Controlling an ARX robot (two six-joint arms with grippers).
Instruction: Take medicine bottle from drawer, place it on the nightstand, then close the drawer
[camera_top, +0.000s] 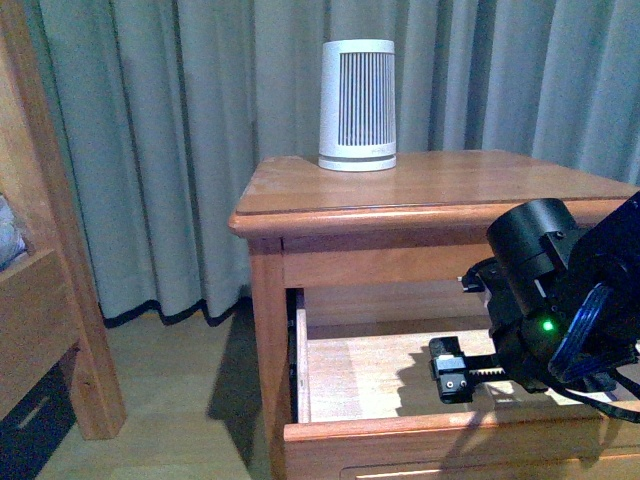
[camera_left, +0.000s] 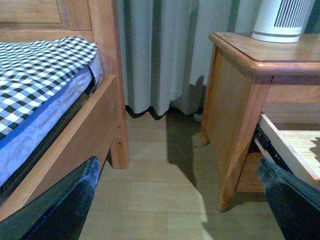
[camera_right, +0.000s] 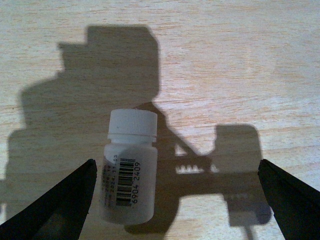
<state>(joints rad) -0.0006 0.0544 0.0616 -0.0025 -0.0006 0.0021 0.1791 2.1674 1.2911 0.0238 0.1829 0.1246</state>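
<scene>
The medicine bottle (camera_right: 129, 170), small and white with a ribbed cap and a barcode label, lies on its side on the pale floor of the open drawer (camera_top: 360, 375). My right gripper (camera_right: 177, 210) hangs open just above it. The bottle lies between the two dark fingers, close to one finger (camera_right: 60, 205) and touching neither. In the front view the right gripper (camera_top: 455, 375) is down inside the drawer of the nightstand (camera_top: 450, 185) and the bottle is hidden. My left gripper (camera_left: 177, 210) is open over the floor, holding nothing.
A big white slatted device (camera_top: 357, 105) stands at the back of the nightstand top. A wooden bed frame (camera_left: 100, 125) with a checked mattress (camera_left: 40, 75) stands left of the nightstand, bare floor (camera_left: 160, 185) between them. Grey curtains (camera_top: 170, 150) hang behind.
</scene>
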